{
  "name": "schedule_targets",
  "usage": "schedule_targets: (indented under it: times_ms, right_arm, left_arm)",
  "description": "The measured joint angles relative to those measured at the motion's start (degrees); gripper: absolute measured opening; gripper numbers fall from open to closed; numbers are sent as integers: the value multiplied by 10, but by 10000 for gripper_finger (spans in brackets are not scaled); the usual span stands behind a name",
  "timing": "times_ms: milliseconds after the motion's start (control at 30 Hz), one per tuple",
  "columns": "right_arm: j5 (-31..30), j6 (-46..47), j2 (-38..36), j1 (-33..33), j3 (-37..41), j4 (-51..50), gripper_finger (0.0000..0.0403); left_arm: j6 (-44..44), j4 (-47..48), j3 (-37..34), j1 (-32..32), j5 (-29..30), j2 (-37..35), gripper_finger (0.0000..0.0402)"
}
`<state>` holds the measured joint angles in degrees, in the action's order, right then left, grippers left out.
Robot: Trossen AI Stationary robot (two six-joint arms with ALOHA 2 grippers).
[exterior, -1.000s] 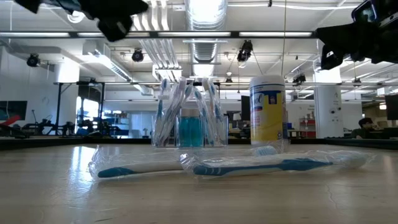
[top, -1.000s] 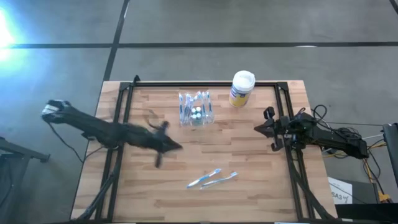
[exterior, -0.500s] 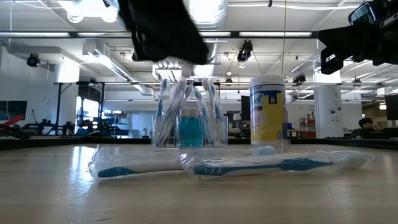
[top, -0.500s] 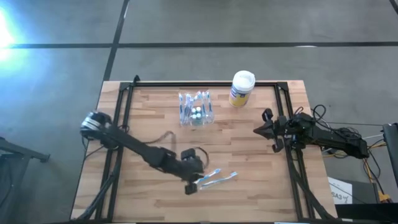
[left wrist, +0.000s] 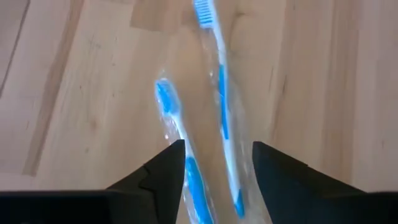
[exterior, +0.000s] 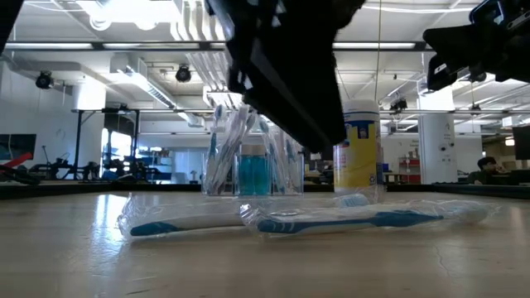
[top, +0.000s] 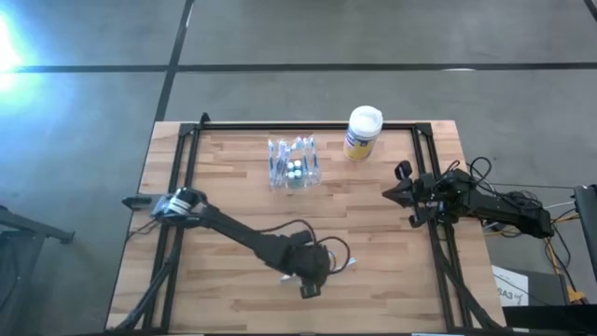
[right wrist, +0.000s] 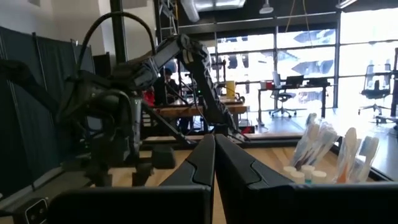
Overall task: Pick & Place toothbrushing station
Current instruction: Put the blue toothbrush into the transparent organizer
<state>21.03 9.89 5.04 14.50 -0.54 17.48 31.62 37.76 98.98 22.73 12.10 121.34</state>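
The left gripper [top: 312, 271] hangs over the middle of the table's near half, directly above two blue-and-white toothbrushes in clear wrappers [left wrist: 208, 124]. In the left wrist view its fingers [left wrist: 163, 171] are spread apart with nothing between them, straddling the wrapped brushes, one on each side. The toothbrushing station [top: 294, 163], a clear holder with brushes and a blue bottle standing in it, sits near the middle of the far edge, well apart from this gripper. Just beside it toward the far right corner stands a yellow-and-blue canister with a white lid [top: 362, 133].

The right gripper [top: 403, 194] waits at the right edge, fingers pressed together and empty.

This looks like the approach to a pick, aimed at the loose toothbrushes rather than the holder. Next it likely needs to descend and close on one wrapped brush; the slippery film and the two brushes lying close together could cause a double grab.
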Motion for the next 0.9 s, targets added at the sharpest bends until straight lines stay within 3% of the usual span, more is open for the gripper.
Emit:
schedule_targets:
  times_ms: [233, 900]
  right_arm:
    - [0, 1, 0, 0, 0, 0, 8]
    - [0, 7, 0, 0, 0, -6, 8]
  left_arm:
    - [24, 6, 31, -23, -7, 38, 193]
    - [25, 5, 14, -29, -7, 71, 187]
